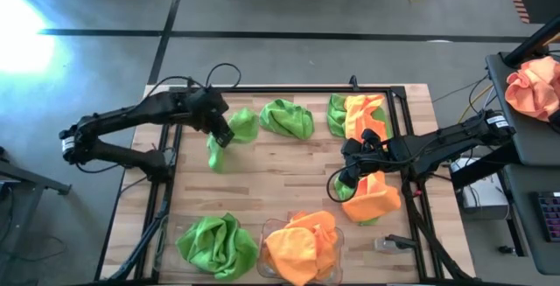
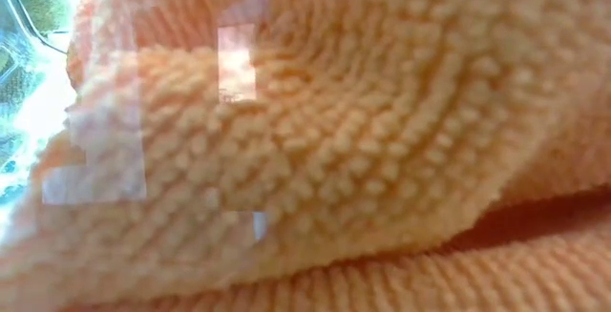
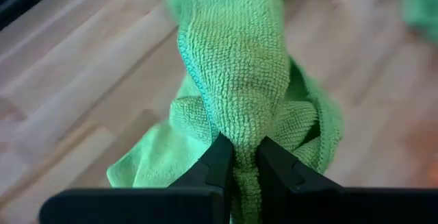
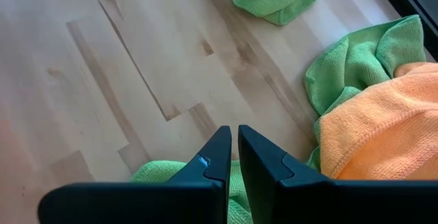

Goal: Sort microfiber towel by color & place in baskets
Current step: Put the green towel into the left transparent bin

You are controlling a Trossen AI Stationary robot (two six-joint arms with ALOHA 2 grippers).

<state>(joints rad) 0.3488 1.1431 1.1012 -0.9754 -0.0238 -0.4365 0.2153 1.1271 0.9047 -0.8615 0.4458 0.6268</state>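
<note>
My left gripper [image 1: 224, 135] is over the table's far left part, shut on a lime green towel [image 1: 238, 127]. My right gripper [image 1: 350, 177] is shut at the right side, its fingers over a green towel [image 4: 159, 172] that lies partly under an orange towel [image 1: 373, 198]. Two clear baskets stand at the near edge. The left basket [image 1: 179, 233] holds green towels [image 1: 213, 244] and the right basket [image 1: 337, 255] holds orange ones [image 1: 302, 247]. Another green towel [image 1: 287, 118] and a green and orange heap [image 1: 357, 113] lie at the far side. My left gripper pinches a bunched ridge of the green towel [image 3: 245, 131] between its two fingers [image 3: 217, 162]. The cloth there is gathered in several layers. The rest of the towel trails down from the fingers toward the wood [image 1: 214, 156]. My right gripper: I cannot tell whether its shut fingers [image 4: 220, 157] touch the green towel beneath them.
An orange towel [image 2: 315, 150] behind clear plastic fills the low view and hides the table there. Bare wood lies in the table's middle [image 1: 280, 177]. A black frame rail [image 1: 289, 87] runs along the far edge. A peach cloth bundle [image 1: 535, 89] sits on a stand off to the right.
</note>
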